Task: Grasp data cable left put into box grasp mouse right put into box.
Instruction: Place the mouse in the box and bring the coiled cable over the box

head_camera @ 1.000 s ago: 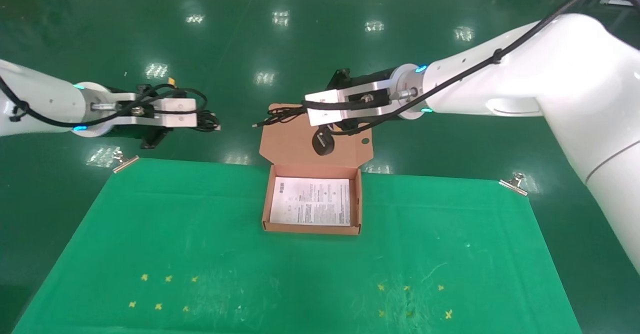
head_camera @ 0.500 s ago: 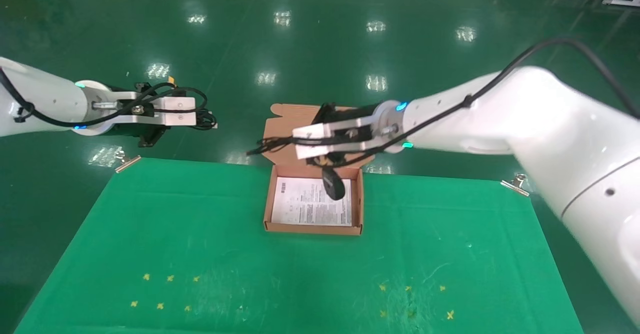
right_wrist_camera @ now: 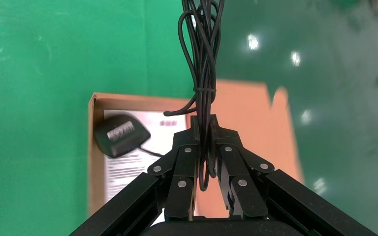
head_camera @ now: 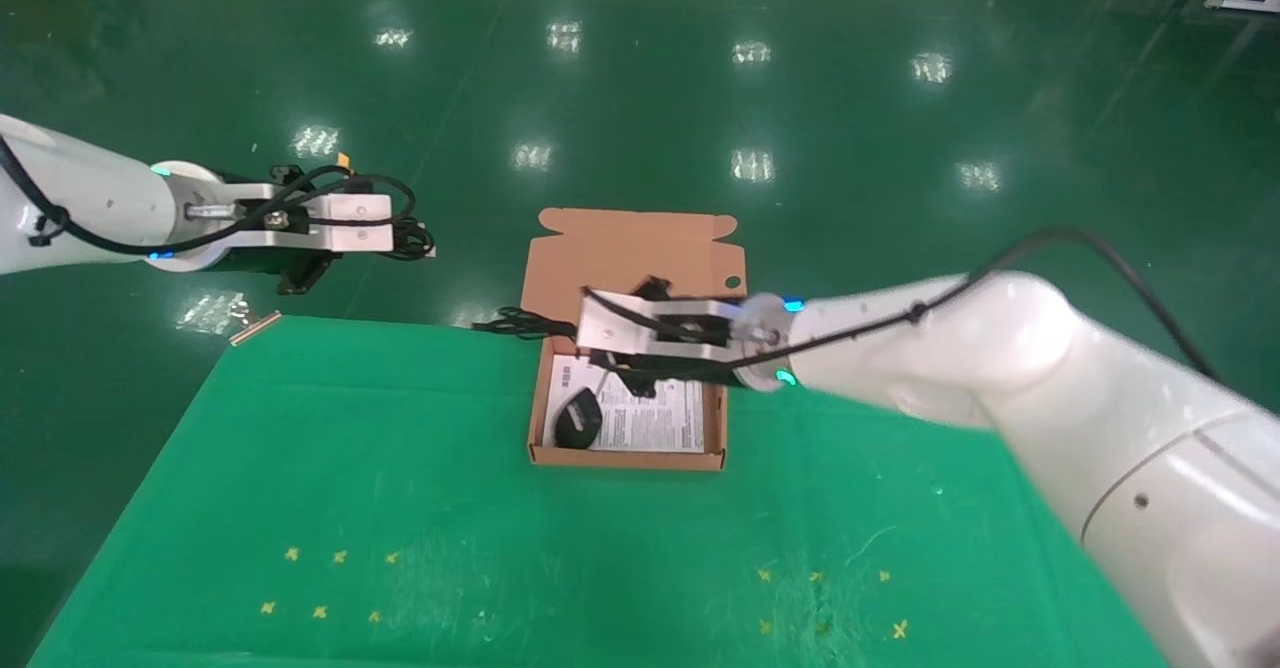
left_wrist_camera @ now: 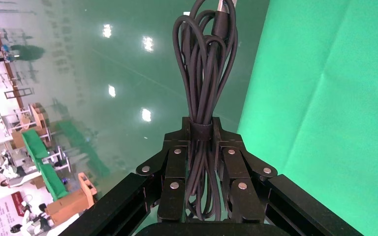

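Right pincer hangs low over box, blocking approach from above across far half; its jaws clamp mouse cord bundle, which trails past box's far-left corner. Mouse hangs over near-left corner of box floor; right half of white sheet bare. Raised flap lid walls off far side. Left pincer, clamped on data cable, hangs off counter's far-left corner. Counter open left, right and front of box.

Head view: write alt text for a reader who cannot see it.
The right claw holds the mouse's bundled cord above the open box, and the mouse hangs over the box. The left claw, off the table's far left corner, holds the coiled cable.
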